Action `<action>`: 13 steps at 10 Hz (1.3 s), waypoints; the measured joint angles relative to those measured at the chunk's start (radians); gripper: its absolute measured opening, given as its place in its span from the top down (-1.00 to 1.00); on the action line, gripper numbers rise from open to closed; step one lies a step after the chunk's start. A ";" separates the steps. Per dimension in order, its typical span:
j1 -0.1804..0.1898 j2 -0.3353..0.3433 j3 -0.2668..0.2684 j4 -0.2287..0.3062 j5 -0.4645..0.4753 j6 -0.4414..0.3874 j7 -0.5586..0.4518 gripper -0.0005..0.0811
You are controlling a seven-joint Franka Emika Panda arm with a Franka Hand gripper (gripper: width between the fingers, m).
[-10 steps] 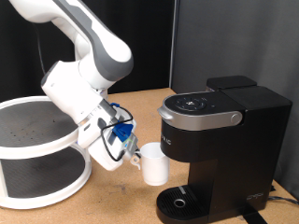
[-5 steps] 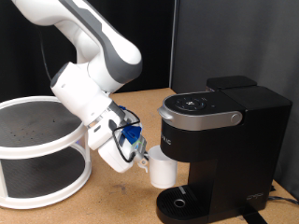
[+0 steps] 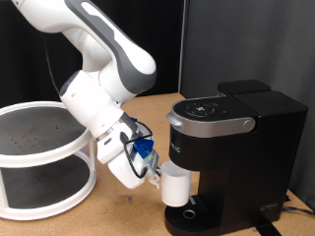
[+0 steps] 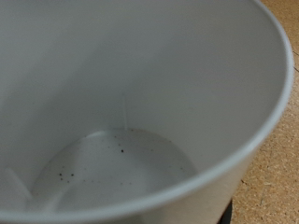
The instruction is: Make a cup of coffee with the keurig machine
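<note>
The white cup [image 3: 175, 185] hangs just above the round drip tray [image 3: 191, 211] of the black keurig machine [image 3: 236, 147], close against the machine's front under its brew head. My gripper [image 3: 154, 175] is on the cup's side toward the exterior view's left and is shut on it, with the white arm reaching down from the top left. The silver-grey lid of the machine is down. In the wrist view the cup's inside [image 4: 121, 103] fills almost the whole picture, with dark specks on its bottom. My fingers do not show there.
A white two-tier round rack [image 3: 39, 157] stands at the exterior view's left on the wooden table [image 3: 138, 211]. A strip of the table [image 4: 280, 149] shows beside the cup's rim. A dark curtain hangs behind.
The arm has carried the cup toward the exterior view's right and a little lower, from beside the machine to just over its drip tray.
</note>
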 joint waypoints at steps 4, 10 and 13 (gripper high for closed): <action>0.095 -0.043 -0.092 0.051 -0.012 0.030 0.000 0.82; 0.150 -0.115 -0.144 0.093 -0.053 0.032 -0.001 0.82; 0.158 -0.134 -0.157 0.092 -0.065 0.030 -0.001 0.18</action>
